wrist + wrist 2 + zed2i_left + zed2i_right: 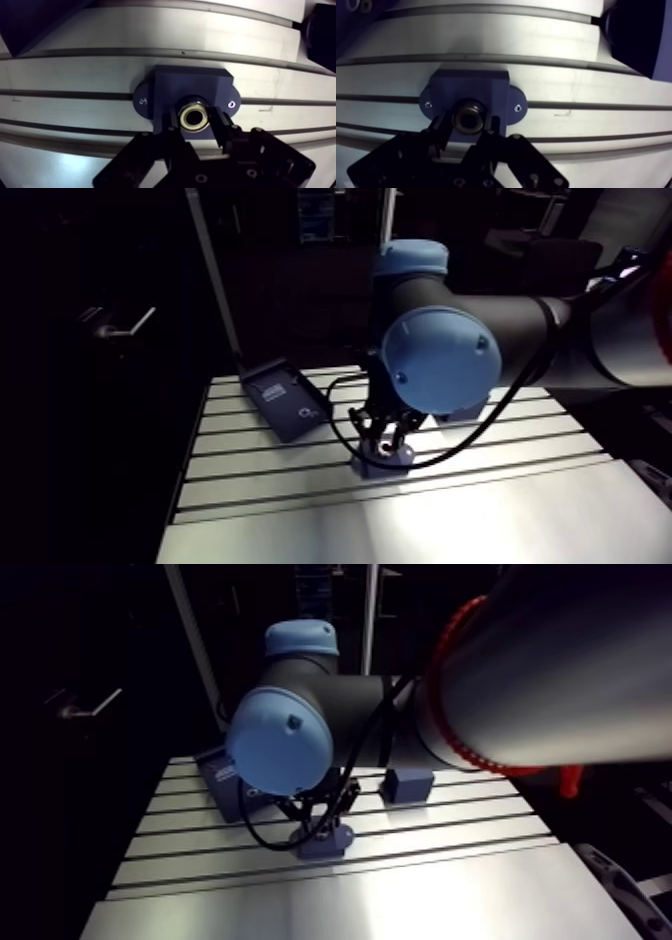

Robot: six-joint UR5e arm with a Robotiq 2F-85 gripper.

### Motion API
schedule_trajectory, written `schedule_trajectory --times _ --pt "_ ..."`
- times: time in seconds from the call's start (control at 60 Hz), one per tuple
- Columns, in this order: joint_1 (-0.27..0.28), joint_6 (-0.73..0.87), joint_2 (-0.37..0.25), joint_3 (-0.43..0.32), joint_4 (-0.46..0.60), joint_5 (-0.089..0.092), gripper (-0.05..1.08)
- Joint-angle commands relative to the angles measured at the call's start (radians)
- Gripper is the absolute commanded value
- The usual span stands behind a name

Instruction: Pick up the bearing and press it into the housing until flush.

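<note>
A dark blue housing [165, 90] with two flat ears lies on the slotted aluminium table [75, 70]. A metal ring bearing [194, 116] sits over the housing's bore, at the edge nearest the gripper. My gripper [195, 120] comes down over it, and one black finger [221, 127] presses against each side of the ring, so it is shut on the bearing. How deep the bearing sits in the bore is hidden. In the arm view the gripper [385, 433] stands right over the housing [388, 460].
A dark flat box [285, 400] lies at the table's back left. A small blue block [408, 784] stands behind the housing to the right. The table's front part [450, 523] is a smooth plate without slots.
</note>
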Motion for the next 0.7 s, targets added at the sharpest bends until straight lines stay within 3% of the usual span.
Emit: schedule_trajectory --times 0.017,0.7 --pt "0.001 0.000 0.000 0.000 0.000 0.000 0.59" --pt "0.001 0.000 0.002 0.000 0.000 0.000 0.59"
